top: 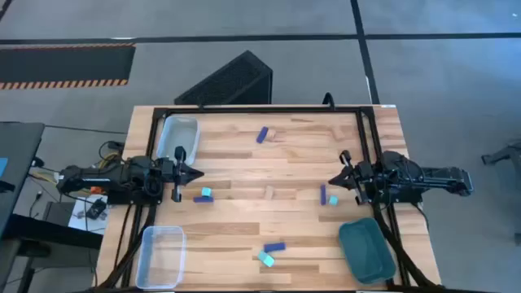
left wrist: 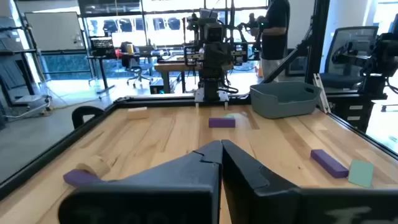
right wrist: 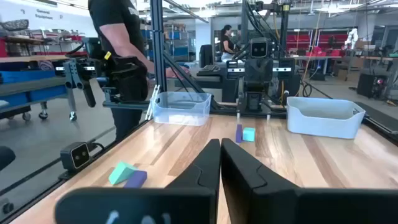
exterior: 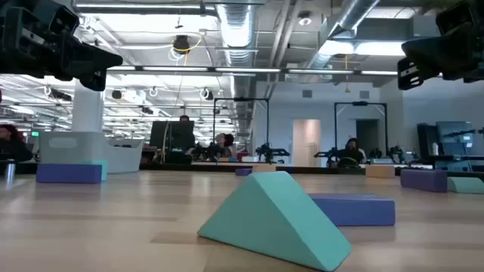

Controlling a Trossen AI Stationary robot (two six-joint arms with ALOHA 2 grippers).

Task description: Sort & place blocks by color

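Note:
Small blocks lie scattered on the wooden table. A purple bar (top: 262, 134) and a tan piece (top: 271, 133) sit at the far side, and another tan piece (top: 269, 193) lies mid-table. A teal cube (top: 207, 192) with a purple bar (top: 202, 198) lies just in front of my left gripper (top: 198, 173). A purple bar (top: 323, 194) and a teal block (top: 332, 199) lie beside my right gripper (top: 332, 182). A teal wedge (exterior: 272, 219) and a purple bar (exterior: 355, 209) rest near the front edge. Both grippers hover level above the table, shut on nothing (left wrist: 221, 146) (right wrist: 220, 144).
A light grey bin (top: 179, 137) stands at the far left and a clear bin (top: 161, 256) at the near left. A dark teal tray (top: 366, 251) sits at the near right. A black frame (top: 260, 109) runs round the table. A person (right wrist: 121, 56) stands beyond the table's edge.

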